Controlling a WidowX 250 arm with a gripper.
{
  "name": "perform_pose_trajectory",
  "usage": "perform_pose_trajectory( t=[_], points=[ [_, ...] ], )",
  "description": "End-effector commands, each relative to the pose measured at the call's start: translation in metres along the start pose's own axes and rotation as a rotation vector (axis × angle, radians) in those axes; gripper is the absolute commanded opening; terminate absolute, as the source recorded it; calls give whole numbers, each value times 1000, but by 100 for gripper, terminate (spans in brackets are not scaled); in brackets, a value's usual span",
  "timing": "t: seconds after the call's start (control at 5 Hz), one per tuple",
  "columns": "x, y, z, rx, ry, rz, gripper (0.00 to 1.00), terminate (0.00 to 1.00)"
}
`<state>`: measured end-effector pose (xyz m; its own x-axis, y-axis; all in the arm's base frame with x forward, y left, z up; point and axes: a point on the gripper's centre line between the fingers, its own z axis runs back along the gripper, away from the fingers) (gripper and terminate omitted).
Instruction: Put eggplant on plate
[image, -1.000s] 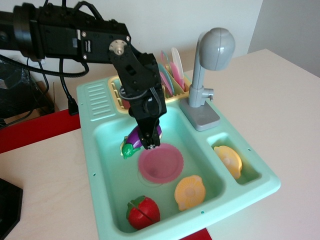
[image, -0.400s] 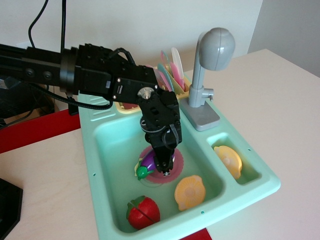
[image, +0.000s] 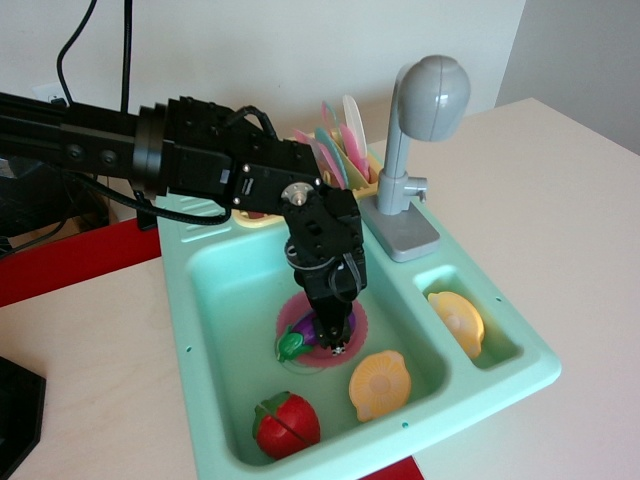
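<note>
The purple eggplant (image: 308, 333) with its green stem cap lies low over the round pink plate (image: 352, 322) in the teal toy sink; whether it rests on the plate I cannot tell. Its stem end points left past the plate's rim. My black gripper (image: 334, 338) reaches straight down onto the eggplant, and its fingers stay closed around the purple body. The gripper hides most of the plate's middle.
A red toy strawberry (image: 286, 425) sits at the sink's front left. A yellow-orange scalloped disc (image: 379, 383) lies front right of the plate, and another (image: 457, 322) lies in the small side basin. The grey faucet (image: 420, 130) and a rack of upright plates (image: 340, 145) stand behind.
The gripper carried the eggplant from the sink's left middle forward and right over the pink plate, then lowered it onto the plate.
</note>
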<state>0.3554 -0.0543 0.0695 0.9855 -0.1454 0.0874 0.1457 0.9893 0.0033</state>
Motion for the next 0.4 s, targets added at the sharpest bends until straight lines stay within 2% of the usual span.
perform_pose_trajectory(
  t=[0.0,0.2],
  points=[
    [-3,10,62,-7,-129,41,100,0],
    [-15,14,91,-4,-163,54,100,100]
  ],
)
